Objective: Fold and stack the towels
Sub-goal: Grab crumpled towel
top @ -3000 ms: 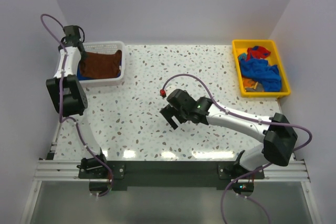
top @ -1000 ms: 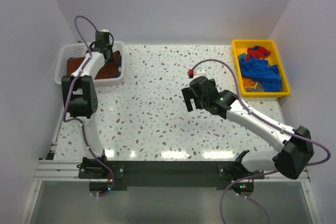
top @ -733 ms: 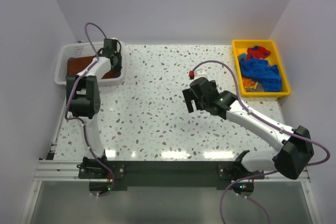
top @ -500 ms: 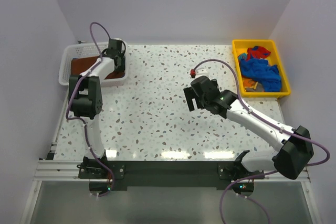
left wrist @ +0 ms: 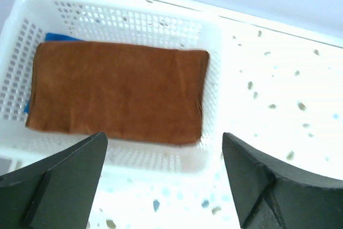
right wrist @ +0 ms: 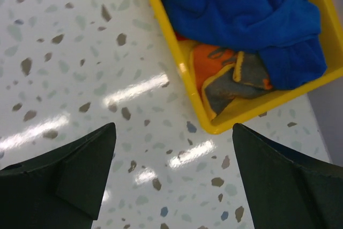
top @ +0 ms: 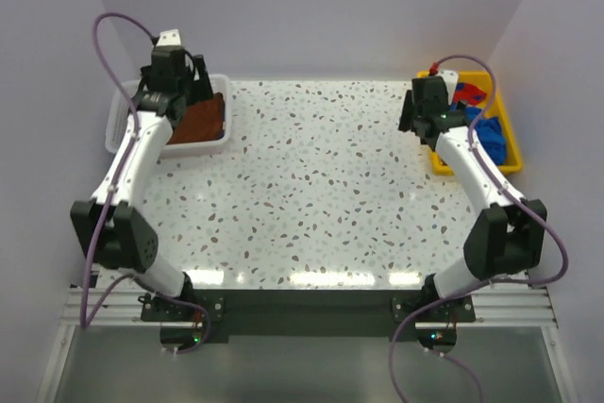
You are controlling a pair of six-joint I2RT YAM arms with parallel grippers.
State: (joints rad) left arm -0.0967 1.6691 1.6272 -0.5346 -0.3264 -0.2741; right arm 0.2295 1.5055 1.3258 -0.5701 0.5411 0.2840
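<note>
A folded brown towel (left wrist: pixel 118 92) lies flat in the white basket (left wrist: pixel 211 52), with a blue towel's edge (left wrist: pixel 56 37) peeking out beneath it. My left gripper (left wrist: pixel 163 186) hovers open above the basket's near side, holding nothing. In the top view it (top: pixel 189 82) is at the back left, over the brown towel (top: pixel 200 118). The yellow bin (right wrist: pixel 206 122) holds a crumpled blue towel (right wrist: pixel 241 9) and an orange and grey one (right wrist: pixel 230 76). My right gripper (right wrist: pixel 174 181) is open and empty over the table just left of the bin, at the back right (top: pixel 417 115).
The speckled table (top: pixel 311 186) lies between the white basket (top: pixel 127 115) at back left and the yellow bin (top: pixel 505 167) at back right. A red towel (top: pixel 467 93) shows at the bin's far end. White walls close off three sides.
My left gripper has opened and lifted back off the brown towel in the basket. The right arm has swung from the table's middle to the yellow bin.
</note>
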